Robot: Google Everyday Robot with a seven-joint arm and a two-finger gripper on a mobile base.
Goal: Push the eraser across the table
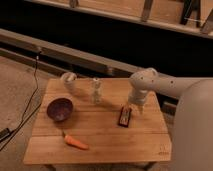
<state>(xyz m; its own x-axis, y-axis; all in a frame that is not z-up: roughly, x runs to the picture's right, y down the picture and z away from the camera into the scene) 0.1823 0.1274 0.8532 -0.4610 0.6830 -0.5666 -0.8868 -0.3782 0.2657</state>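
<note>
The eraser is a small flat block with a reddish top and dark edges, lying on the right half of the light wooden table. My gripper hangs from the white arm just right of the eraser's far end, close beside it. Whether it touches the eraser cannot be made out.
A dark purple bowl sits at the left. An orange carrot lies near the front left. A pale bottle stands at the back middle and a light cup at the back left. A cable runs along the floor at the left.
</note>
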